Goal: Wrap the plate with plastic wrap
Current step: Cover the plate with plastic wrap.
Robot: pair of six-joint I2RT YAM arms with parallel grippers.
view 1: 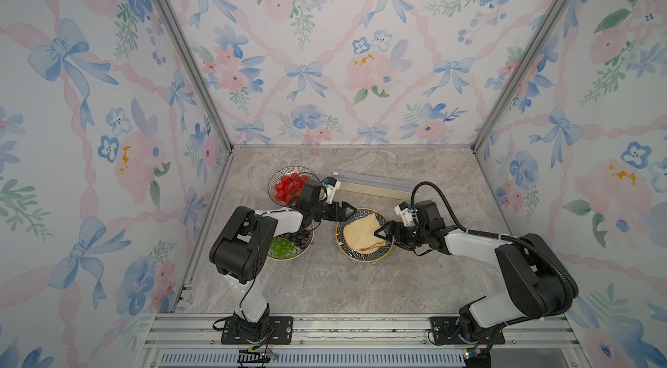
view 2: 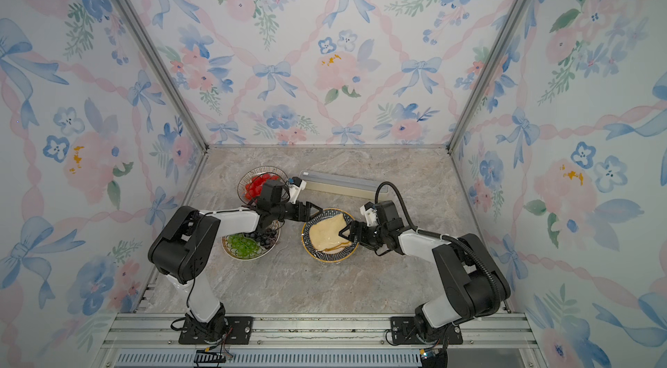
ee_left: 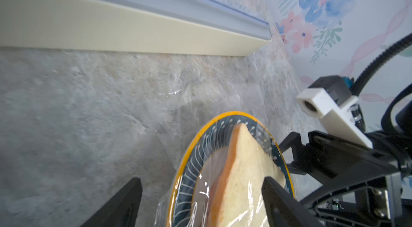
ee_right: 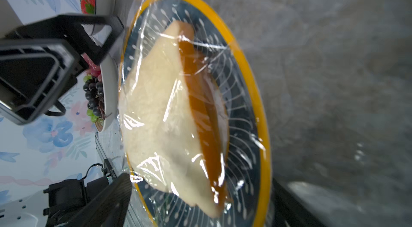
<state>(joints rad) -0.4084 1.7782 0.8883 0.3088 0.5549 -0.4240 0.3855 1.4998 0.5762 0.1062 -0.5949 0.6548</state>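
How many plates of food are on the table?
3: the yellow-rimmed bread plate in the middle, the grape plate under the left arm, the strawberry dish behind it. None seems hidden.

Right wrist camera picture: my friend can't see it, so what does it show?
A slice of bread lies on a dark blue plate with a yellow rim, covered by shiny, crinkly plastic wrap. The right claw stands open by the plate, and grapes lie beyond it.
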